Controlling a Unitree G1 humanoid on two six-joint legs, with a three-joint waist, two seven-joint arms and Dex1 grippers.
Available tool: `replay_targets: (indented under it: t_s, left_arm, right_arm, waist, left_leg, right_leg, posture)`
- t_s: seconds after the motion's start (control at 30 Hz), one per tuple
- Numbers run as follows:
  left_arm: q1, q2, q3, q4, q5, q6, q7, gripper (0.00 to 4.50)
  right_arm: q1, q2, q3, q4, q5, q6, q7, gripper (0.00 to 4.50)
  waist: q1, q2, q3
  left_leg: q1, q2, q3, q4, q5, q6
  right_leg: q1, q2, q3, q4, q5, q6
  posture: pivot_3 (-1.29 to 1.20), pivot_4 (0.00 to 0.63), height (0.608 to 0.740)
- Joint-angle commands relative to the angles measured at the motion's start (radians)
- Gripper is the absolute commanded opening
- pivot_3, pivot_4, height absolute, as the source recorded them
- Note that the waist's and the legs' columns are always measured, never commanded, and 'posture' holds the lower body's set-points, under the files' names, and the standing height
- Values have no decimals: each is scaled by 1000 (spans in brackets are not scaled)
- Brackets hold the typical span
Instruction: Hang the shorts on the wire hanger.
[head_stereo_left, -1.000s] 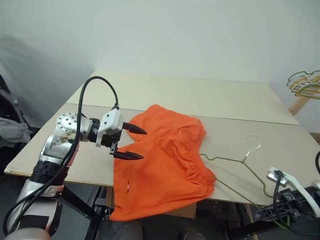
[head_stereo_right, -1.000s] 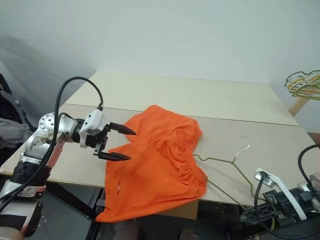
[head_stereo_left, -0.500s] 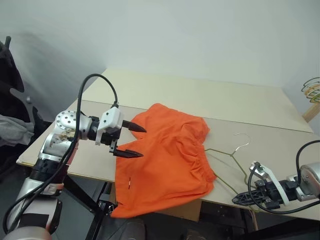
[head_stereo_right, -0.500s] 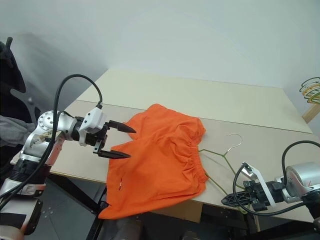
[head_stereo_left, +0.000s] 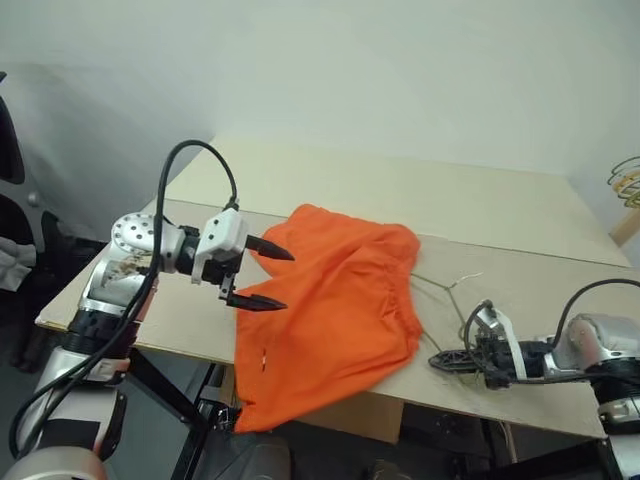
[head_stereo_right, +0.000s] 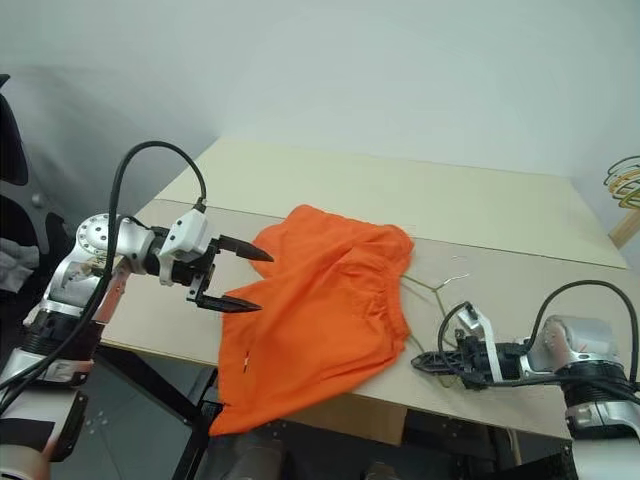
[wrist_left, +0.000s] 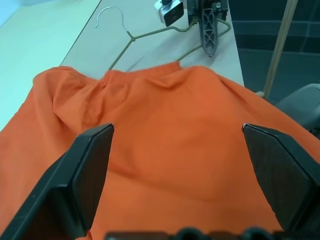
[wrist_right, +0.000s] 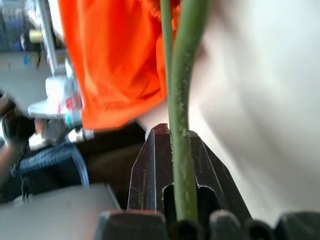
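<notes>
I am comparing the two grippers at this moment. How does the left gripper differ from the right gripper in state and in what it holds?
The left gripper is wide open and empty, poised at the shorts; the right gripper is shut on the wire hanger. The left is at the table's left part, the right at its front edge. Both have black fingers.

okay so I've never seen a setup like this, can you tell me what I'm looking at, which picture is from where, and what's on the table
A two-armed robot works at a table. Two pictures come from cameras in its head, looking down over the arms; two come from cameras on its wrists, looking along the black fingers. On the table lie orange shorts, one end hanging over the near edge, and beside them a thin wire hanger. The left gripper hovers open at the shorts, holding nothing. The right gripper is shut on the hanger's wire, as its wrist picture shows.
</notes>
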Motion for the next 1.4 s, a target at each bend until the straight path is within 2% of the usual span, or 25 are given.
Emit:
replay_targets:
  t_s: [0.03, 0.2, 0.37, 0.53, 0.67, 0.73, 1.0, 1.17, 1.4]
  left_arm:
    - [-12, 12, 13, -27, -4, -3, 1, 4463]
    - [-17, 15, 11, -27, -1, -5, 2, 4463]
    - [-15, 15, 10, -33, -2, -6, 5, 4463]
    - [-5, 17, 10, -40, -4, -8, 3, 4463]
    - [-5, 15, 7, -37, -4, -10, 2, 4463]
    - [-9, 11, 3, -29, -1, -14, 0, 4463]
    - [-27, -2, -11, -10, 7, -33, -8, 4463]
    - [-12, 10, 0, -25, 7, -31, -10, 4463]
    - [-1, 16, 4, -39, 8, -30, -4, 4463]
  right_arm:
    - [15, 16, -114, -16, 27, -9, -30, 0]
    - [162, -63, -91, -270, 141, 37, 84, 0]
    - [311, -137, -37, -378, 146, 27, 110, 0]
    - [454, -179, -87, -509, 203, 54, 114, 0]
    - [545, -158, -134, -615, 248, 82, 64, 0]
    - [514, -128, -153, -586, 244, 83, 25, 0]
    - [235, -15, -193, -260, 136, 78, -134, 0]
    - [213, -28, -90, -302, 151, 62, -69, 0]
    - [68, 6, 15, -138, 79, -14, -18, 0]
  waist:
    - [2, 0, 0]
    - [3, 0, 0]
    - [-1, 0, 0]
    - [-3, 0, 0]
    - [-3, 0, 0]
    - [-9, 0, 0]
    - [-26, -1, 0]
    - [-19, 0, 0]
    - [-26, 0, 0]
  left_leg:
    - [0, 0, 0, 0, 0, 0]
    - [-3, 0, -1, 0, 0, 0]
    - [-2, 0, -1, 0, 0, 0]
    - [-1, 0, -1, 0, 0, 0]
    - [-1, 0, -2, 0, 0, 0]
    - [0, 0, -2, 0, 0, 0]
    - [1, 0, -2, 0, 0, 0]
    - [-1, 0, -2, -1, -1, 2]
    - [1, 0, -2, -1, -1, 3]
  right_leg:
    - [0, 0, 0, 0, 0, 0]
    - [-2, 0, 0, 0, 0, 0]
    - [-1, 0, -1, 0, -3, 4]
    - [-1, 0, 0, 0, -4, 7]
    - [0, 0, -1, 0, -5, 7]
    - [0, 0, -1, 0, -5, 7]
    - [1, 0, -1, -1, -4, 6]
    - [1, 0, -1, -3, -1, 0]
    - [2, 0, -1, -2, -3, 5]
  posture:
    - [300, 0, 740]
    - [300, 0, 740]
    - [303, 0, 740]
    - [298, 0, 740]
    - [291, 0, 740]
    - [277, 0, 740]
    - [289, 0, 740]
    - [305, 0, 740]
    - [329, 0, 740]
